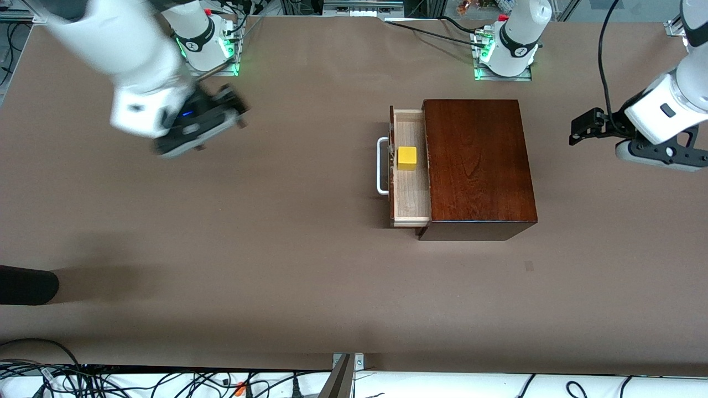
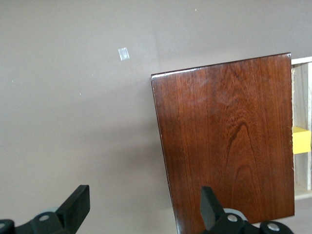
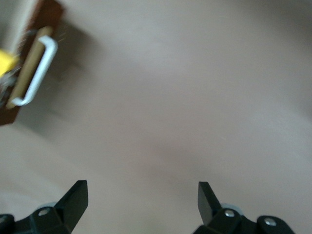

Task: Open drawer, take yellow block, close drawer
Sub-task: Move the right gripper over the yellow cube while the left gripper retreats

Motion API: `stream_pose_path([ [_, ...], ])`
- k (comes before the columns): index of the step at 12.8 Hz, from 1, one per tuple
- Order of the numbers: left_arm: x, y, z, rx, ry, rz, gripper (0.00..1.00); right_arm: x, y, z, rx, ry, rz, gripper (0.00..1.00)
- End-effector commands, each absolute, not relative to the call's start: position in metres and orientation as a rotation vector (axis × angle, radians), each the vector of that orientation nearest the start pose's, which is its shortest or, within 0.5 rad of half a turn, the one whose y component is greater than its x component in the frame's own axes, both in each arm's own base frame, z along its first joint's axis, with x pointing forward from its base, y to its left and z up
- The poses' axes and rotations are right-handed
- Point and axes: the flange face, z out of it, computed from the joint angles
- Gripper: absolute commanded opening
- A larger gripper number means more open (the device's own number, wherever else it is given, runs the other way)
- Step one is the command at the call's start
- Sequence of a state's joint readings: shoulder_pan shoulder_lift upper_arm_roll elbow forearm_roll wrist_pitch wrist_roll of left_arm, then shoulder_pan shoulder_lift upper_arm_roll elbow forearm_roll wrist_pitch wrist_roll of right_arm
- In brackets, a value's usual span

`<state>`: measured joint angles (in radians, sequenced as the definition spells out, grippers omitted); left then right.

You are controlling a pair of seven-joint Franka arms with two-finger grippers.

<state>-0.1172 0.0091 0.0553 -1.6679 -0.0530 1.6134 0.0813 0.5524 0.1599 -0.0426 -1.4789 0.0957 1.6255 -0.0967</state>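
The yellow block (image 1: 407, 158) looks light and rigid — a small plain cube with flat, probably smooth faces, so a pinch across two facing sides should hold it squarely. It sits in the drawer (image 1: 410, 193), which stands partly pulled out of the dark wooden box (image 1: 477, 163), close to the drawer's front and its white handle (image 1: 381, 166). The right gripper (image 1: 235, 108) hangs over bare table well apart from the box toward the right arm's end, fingers spread wide and empty. The left gripper (image 1: 578, 131) waits near the box at the left arm's end — open, holding nothing.
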Motion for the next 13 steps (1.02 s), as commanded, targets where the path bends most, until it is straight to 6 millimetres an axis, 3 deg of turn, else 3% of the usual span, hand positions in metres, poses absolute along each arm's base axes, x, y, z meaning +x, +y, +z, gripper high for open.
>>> stream_pose_path([
  [1, 0.564, -0.04, 0.579, -3.2, 0.198, 0.022, 1.0, 0.502, 0.383, 0.54, -2.826, -1.168, 0.071, 1.0],
  [3, 0.582, -0.047, 0.583, -3.184, 0.217, 0.037, 1.0, 0.476, 0.449, 0.514, -2.717, -1.395, -0.011, 1.0],
  [5, 0.585, -0.041, 0.581, -3.184, 0.193, 0.043, 1.0, 0.459, 0.518, 0.478, -2.595, -1.593, -0.101, 1.0],
  [6, 0.584, -0.029, 0.581, -3.188, 0.168, 0.047, 1.0, 0.447, 0.555, 0.454, -2.559, -1.696, -0.112, 1.0],
  [7, 0.585, -0.014, 0.58, -3.19, 0.139, 0.046, 1.0, 0.448, 0.581, 0.438, -2.552, -1.77, -0.165, 1.0],
  [9, 0.585, -0.001, 0.577, -3.191, 0.111, 0.047, 1.0, 0.454, 0.613, 0.416, -2.533, -1.87, -0.258, 1.0],
  [13, 0.581, -0.006, 0.581, -3.174, 0.131, 0.01, 1.0, 0.446, 0.64, 0.378, -2.421, -2.069, -0.369, 1.0],
])
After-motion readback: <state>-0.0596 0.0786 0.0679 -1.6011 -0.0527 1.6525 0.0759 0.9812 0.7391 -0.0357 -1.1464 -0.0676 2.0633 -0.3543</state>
